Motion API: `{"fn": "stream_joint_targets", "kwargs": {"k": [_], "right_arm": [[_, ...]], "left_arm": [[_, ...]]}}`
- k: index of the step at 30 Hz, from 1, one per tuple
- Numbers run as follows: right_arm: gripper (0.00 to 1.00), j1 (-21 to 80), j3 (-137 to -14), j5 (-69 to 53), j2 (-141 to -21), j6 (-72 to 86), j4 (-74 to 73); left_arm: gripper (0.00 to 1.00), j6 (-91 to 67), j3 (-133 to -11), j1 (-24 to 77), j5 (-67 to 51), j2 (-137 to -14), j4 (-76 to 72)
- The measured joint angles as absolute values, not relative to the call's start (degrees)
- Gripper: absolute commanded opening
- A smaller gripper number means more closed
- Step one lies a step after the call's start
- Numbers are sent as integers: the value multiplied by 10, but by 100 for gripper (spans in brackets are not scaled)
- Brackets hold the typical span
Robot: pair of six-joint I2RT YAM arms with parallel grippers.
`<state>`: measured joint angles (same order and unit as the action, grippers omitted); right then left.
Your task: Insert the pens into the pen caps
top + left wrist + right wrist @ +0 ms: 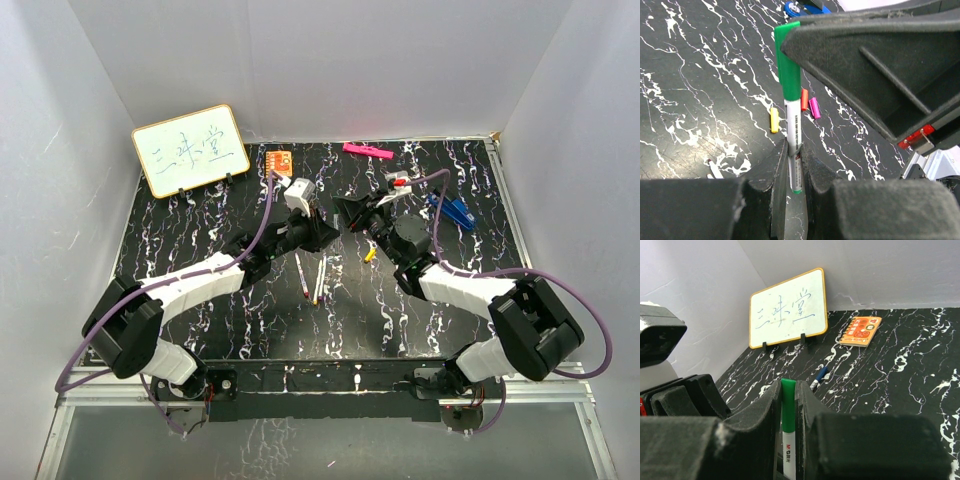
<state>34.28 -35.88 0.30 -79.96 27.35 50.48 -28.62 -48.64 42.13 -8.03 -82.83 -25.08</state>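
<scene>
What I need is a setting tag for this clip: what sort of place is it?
Probably a lab robot test booth: white walls enclose a black marbled table, two arms are bolted at its near edge, and a whiteboard stands at the back.

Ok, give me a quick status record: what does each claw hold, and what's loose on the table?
left claw: shut on the green pen, at its white barrel
right claw: shut on the green cap
cap state: on the pen's end; cannot tell if fully seated
loose caps: yellow cap, red cap, purple cap, on the table
loose pens: three, lying between the arms
</scene>
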Motion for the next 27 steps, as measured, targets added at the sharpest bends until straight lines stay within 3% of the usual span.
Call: {"fn": "stream_joint_targets", "kwargs": {"k": [11,27], "right_arm": [[0,336,-356,-54,-820,273,570],[0,338,-374,-70,-837,270,521]], "left_arm": [[0,-311,-487,409,-86,-803,-237],[0,-293,-487,376,-112,-803,-200]]}}
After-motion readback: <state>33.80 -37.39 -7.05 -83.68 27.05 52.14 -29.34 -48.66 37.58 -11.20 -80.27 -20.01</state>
